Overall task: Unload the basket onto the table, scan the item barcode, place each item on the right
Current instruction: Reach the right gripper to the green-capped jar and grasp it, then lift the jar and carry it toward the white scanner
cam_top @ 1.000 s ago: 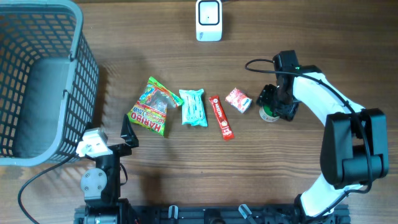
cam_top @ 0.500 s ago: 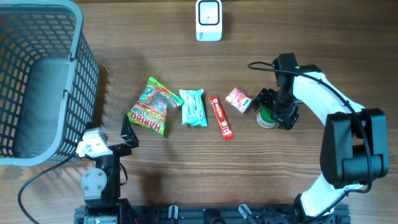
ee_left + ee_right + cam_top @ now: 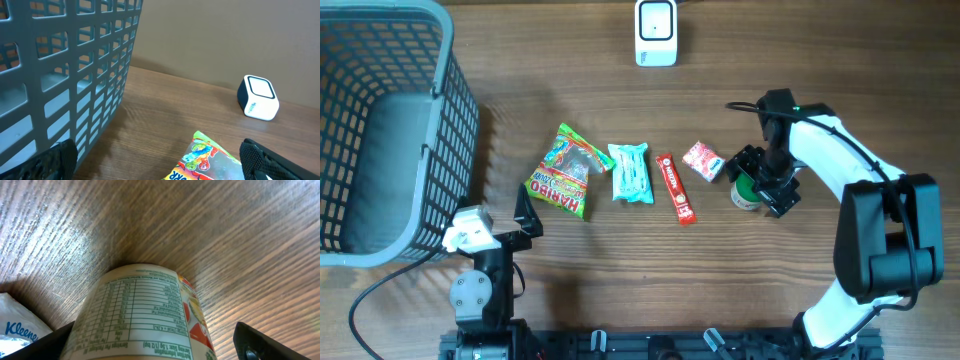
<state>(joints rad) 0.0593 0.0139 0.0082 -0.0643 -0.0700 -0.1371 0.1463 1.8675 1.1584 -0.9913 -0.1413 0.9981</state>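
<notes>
Basket (image 3: 450, 100) left of snacks (image 3: 630, 172) (scanner (image 3: 656, 32) behind)

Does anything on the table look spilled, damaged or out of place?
Nothing stands out. The Haribo bag, blue packet, red bar and small red packet lie in a row, all intact. The labelled tub sits between the open fingers of the right gripper, nothing spilled.
</notes>
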